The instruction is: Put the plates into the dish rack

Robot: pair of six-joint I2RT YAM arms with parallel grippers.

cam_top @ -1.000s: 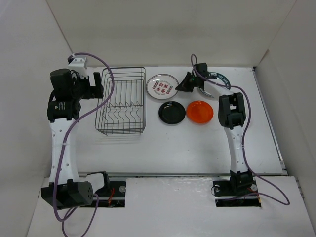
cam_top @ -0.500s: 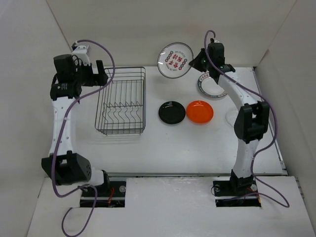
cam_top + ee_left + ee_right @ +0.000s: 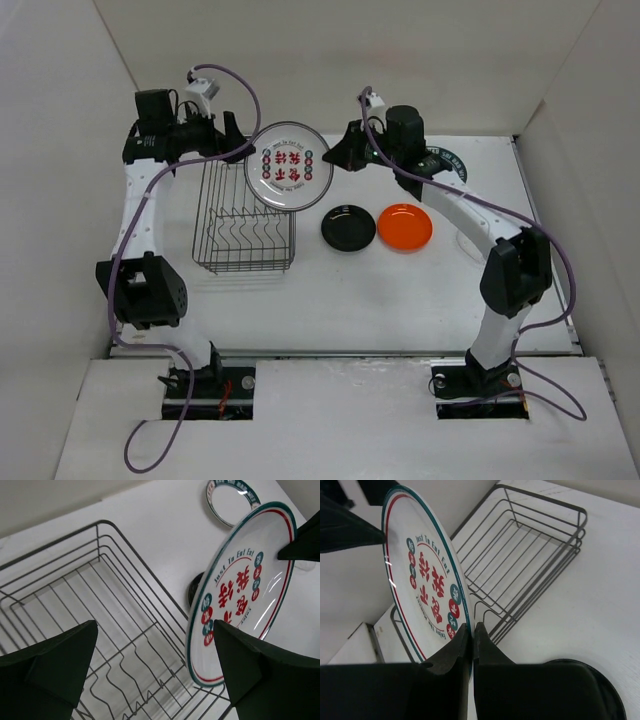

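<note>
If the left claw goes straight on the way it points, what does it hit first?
Probably the rim of the red-lettered plate that the right claw holds up close ahead; past it lie the dish rack wires. Depth is unclear.

Bright, even light falls from above on the white table (image 3: 400,290). Shadows are soft and pale (the one under the dish rack (image 3: 245,240) is faint). The red-marked plate (image 3: 240,595) has small white shiny streaks. In both wrist views the near dark fingers (image 3: 55,665) look fuzzy, and the wires bend a little at the edges.
</note>
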